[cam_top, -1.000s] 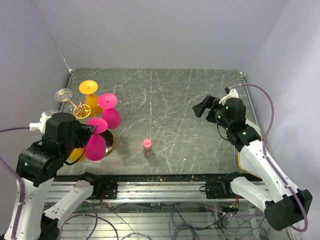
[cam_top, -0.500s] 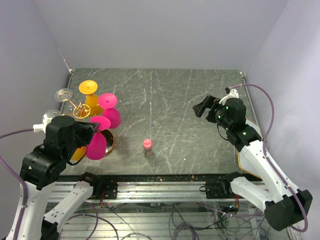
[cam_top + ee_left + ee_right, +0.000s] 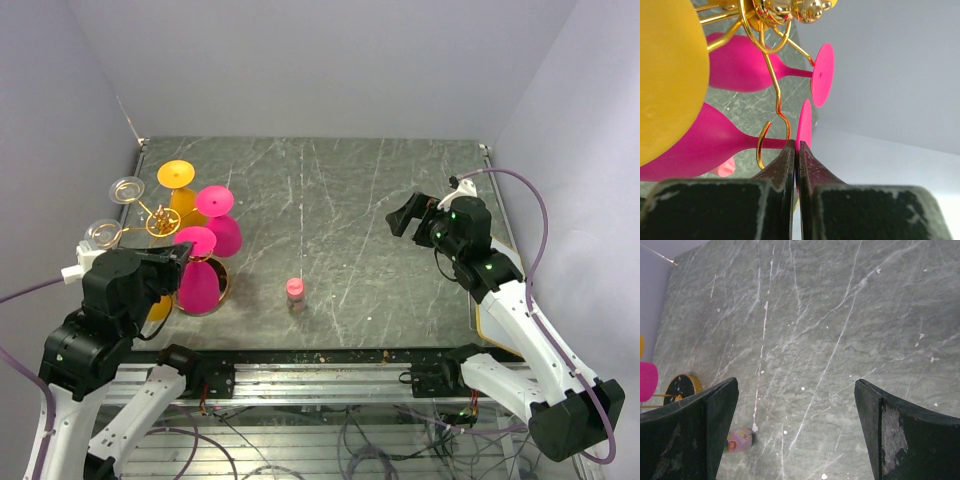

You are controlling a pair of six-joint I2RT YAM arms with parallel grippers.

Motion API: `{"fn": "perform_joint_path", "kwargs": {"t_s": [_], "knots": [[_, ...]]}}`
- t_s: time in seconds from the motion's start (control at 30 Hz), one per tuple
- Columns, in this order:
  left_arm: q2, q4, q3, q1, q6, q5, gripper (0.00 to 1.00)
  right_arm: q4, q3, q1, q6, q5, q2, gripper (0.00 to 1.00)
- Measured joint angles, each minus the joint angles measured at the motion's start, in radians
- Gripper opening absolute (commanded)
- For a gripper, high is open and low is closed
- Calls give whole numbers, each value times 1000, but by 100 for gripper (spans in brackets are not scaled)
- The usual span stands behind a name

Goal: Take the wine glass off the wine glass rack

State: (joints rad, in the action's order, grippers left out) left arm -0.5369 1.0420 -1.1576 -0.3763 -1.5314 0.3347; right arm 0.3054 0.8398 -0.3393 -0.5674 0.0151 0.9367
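Note:
The gold wire wine glass rack (image 3: 160,220) stands at the table's left, its hub and hooked arm showing in the left wrist view (image 3: 775,70). Pink and orange wine glasses hang on it upside down. My left gripper (image 3: 180,257) is shut on the foot disc of the near pink wine glass (image 3: 198,283). In the left wrist view the gripper (image 3: 798,147) pinches the disc's edge (image 3: 804,120), and the stem lies in the arm's hooked end. My right gripper (image 3: 405,215) is open and empty over the table's right side, seen also in its own wrist view (image 3: 795,385).
A second pink glass (image 3: 222,235) and an orange glass (image 3: 185,205) hang on the rack's far side; another orange glass (image 3: 670,75) hangs close by my left wrist. A small pink-capped bottle (image 3: 295,293) stands mid-table near the front edge. Walls enclose the table.
My left arm has barely moved, its gripper now closed on the pink glass's foot; the glass has shifted slightly. The right arm has not moved.

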Motion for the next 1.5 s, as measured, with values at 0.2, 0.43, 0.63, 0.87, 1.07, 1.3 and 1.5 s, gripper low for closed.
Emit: {"fn": "perform_joint_path", "kwargs": {"t_s": [0.2,0.43,0.63,0.87,1.07,1.3,1.5], "knots": [[41,0,6,0,-83,48,7,1,0,0,0,0,0,100],[34,3,12,0,-177,90,7,11,0,0,0,0,0,100],[2,3,12,0,-217,107,7,14,0,0,0,0,0,100],[-16,3,12,0,-239,131,7,14,0,0,2,1,0,100],[-42,48,2,0,-273,165,7,14,0,0,3,1,0,100],[-26,77,-18,0,-301,178,7,14,1,0,3,0,3,100],[53,92,-16,0,-329,163,7,14,7,0,3,-3,28,100]]}}
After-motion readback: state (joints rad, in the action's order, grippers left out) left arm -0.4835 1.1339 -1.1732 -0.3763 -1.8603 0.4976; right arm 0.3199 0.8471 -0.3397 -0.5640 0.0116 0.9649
